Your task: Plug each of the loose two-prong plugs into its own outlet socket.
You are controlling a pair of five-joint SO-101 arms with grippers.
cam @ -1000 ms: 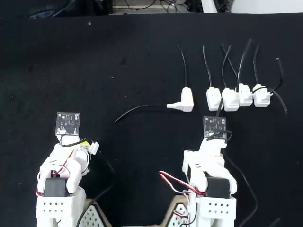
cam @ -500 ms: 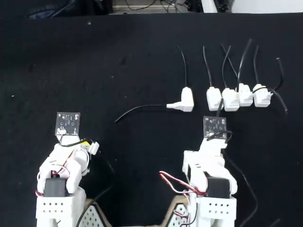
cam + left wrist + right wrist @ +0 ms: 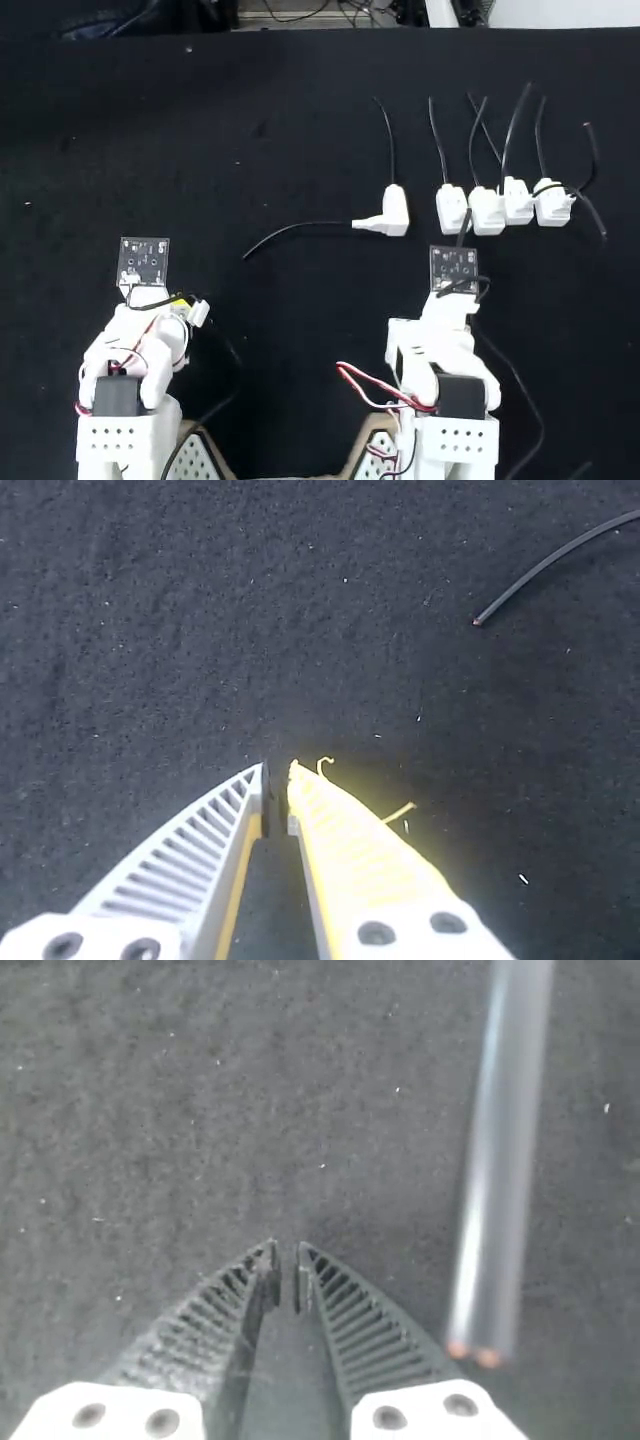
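You've got both arms at the counter's near edge: left tool and right tool each pressed together, pinching nothing. Toward the far right corner, a row of four white plug-socket pairs looks mated already, tho hard to confirm. Beside them, toward the middle, one plug lies touching its socket at an angle, prob. unplugged. That one's left, imo.

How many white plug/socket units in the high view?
5. Lone unit, leftmost; to its right a tight row: first, second, third, fourth. Each may be two mated pieces.
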